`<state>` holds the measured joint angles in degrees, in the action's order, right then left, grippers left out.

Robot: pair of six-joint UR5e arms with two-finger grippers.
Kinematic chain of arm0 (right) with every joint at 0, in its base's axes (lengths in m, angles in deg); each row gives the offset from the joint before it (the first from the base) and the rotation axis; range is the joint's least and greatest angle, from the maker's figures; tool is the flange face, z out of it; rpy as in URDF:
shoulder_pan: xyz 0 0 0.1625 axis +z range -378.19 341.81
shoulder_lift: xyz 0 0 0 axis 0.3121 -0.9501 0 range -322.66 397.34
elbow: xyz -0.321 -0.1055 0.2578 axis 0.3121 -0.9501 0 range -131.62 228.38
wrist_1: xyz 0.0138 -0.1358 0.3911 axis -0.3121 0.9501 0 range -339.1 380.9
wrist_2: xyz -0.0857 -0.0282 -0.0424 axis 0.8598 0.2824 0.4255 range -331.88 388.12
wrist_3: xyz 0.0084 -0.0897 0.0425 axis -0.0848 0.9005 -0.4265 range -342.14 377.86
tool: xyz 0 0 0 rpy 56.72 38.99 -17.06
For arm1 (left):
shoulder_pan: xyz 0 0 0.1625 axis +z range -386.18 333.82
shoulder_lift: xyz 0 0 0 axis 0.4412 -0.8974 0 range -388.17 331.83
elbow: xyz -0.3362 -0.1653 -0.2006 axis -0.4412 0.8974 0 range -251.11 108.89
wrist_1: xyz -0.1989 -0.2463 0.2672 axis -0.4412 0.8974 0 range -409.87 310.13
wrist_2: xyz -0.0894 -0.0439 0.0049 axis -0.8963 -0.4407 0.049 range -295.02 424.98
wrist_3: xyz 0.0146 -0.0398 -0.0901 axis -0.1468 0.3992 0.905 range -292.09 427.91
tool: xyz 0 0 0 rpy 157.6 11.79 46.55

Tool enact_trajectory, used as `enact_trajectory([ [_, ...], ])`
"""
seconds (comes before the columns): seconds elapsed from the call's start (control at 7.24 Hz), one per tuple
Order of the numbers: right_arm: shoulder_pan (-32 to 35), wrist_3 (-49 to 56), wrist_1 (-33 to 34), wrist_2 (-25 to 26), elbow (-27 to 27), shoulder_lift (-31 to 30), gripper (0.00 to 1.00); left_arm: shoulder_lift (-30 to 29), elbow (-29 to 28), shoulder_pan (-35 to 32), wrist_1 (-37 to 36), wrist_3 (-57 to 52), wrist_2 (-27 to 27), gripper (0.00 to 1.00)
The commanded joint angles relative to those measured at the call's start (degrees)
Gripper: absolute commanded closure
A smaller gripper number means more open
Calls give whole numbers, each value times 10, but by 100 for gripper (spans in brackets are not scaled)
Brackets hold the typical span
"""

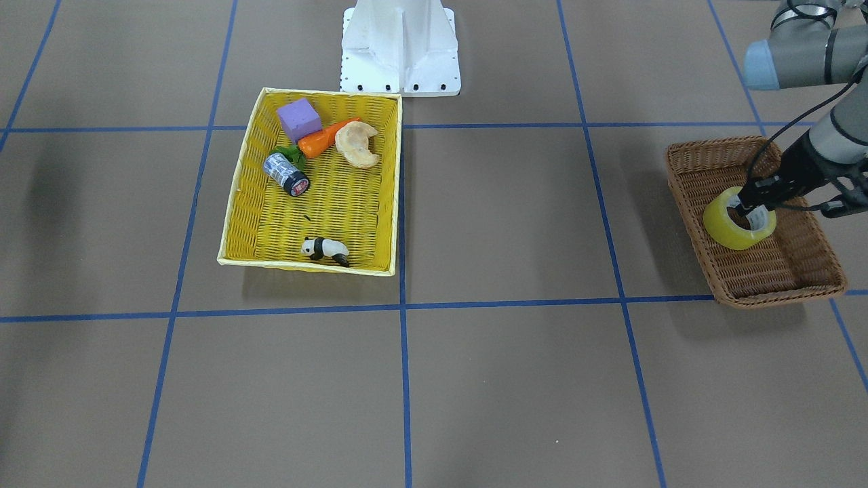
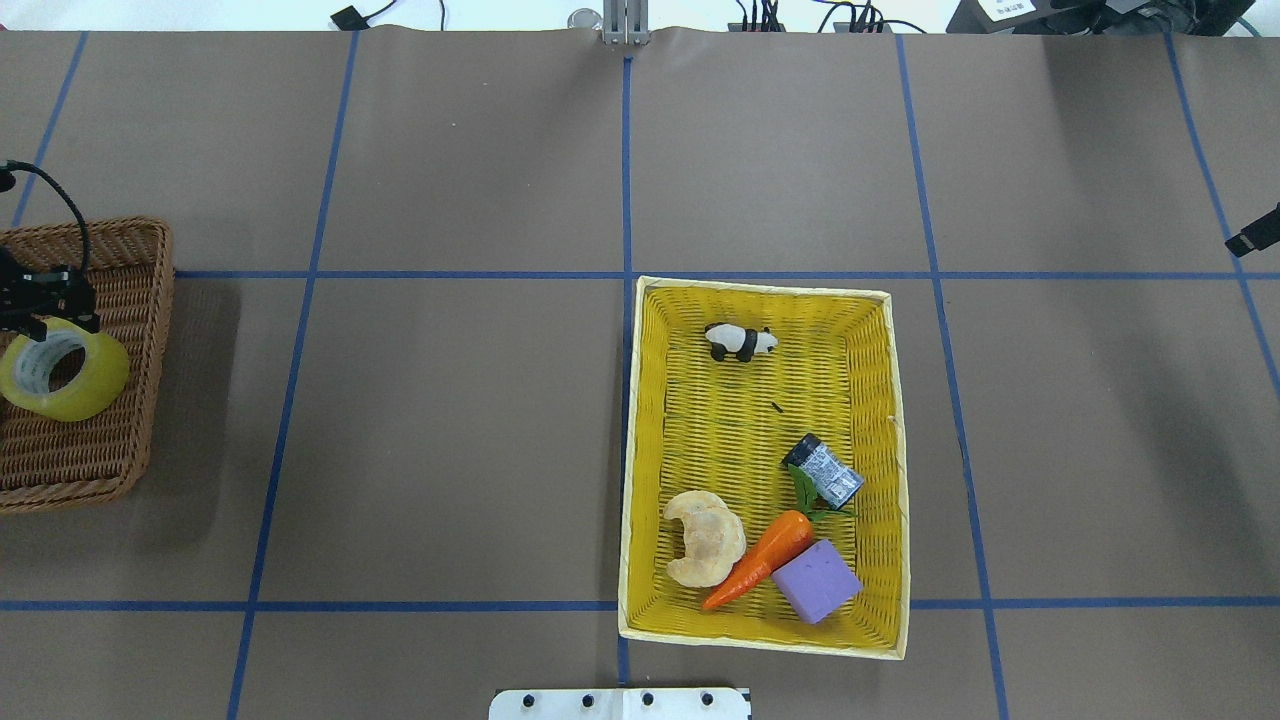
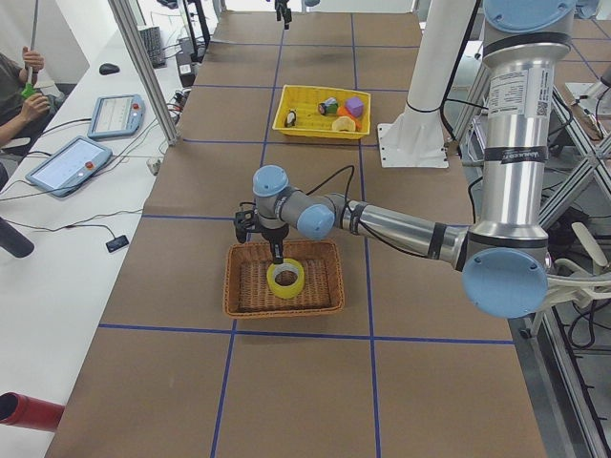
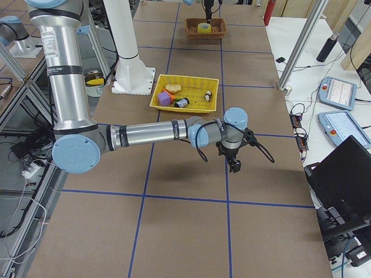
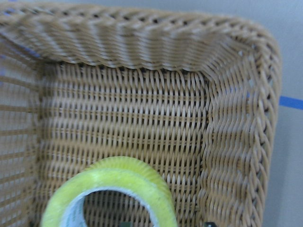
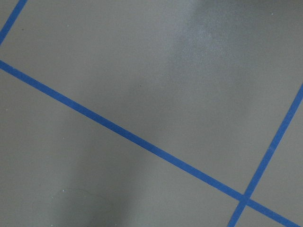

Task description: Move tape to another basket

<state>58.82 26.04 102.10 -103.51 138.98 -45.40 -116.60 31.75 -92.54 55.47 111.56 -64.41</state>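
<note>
The tape (image 1: 738, 222), a yellowish roll with a pale core, lies flat inside the dark brown wicker basket (image 1: 780, 271) at the table's left end. My left gripper (image 1: 751, 201) reaches down onto the roll's upper rim with one finger inside the core and is partly open. The roll also shows in the overhead view (image 2: 65, 375) and, close up, at the bottom of the left wrist view (image 5: 111, 191), on the basket floor (image 5: 128, 118). My right gripper (image 4: 234, 166) hangs over bare table; I cannot tell whether it is open or shut.
The yellow basket (image 2: 640, 450) in the middle holds a toy panda (image 2: 740, 342), a small grey can (image 2: 823, 471), a carrot (image 2: 760, 560), a purple block (image 2: 816, 581) and a croissant (image 2: 703, 538). The robot's white base (image 1: 400, 47) stands behind it.
</note>
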Motion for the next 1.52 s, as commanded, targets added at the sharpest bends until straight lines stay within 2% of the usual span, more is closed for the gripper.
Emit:
enact_trajectory([
  [0.0,7,0,85,-11,39,19,0,26,16,-78,0,-134,-27,2],
  [0.14,28,2,188,-9,84,48,0,26,10,-101,-2,-205,-26,2],
  [0.28,45,10,228,-6,108,48,0,23,4,-118,-22,-242,-26,2],
  [0.55,81,11,246,-10,109,42,0,18,3,-160,-77,-364,-27,2],
  [0.83,86,49,246,-2,100,28,0,12,-15,-188,-100,-378,-38,2],
  [1.1,85,55,243,12,100,21,0,17,-23,-202,-100,-377,-79,2],
  [1.38,88,53,239,13,104,6,0,14,-56,-201,-87,-372,-77,2],
])
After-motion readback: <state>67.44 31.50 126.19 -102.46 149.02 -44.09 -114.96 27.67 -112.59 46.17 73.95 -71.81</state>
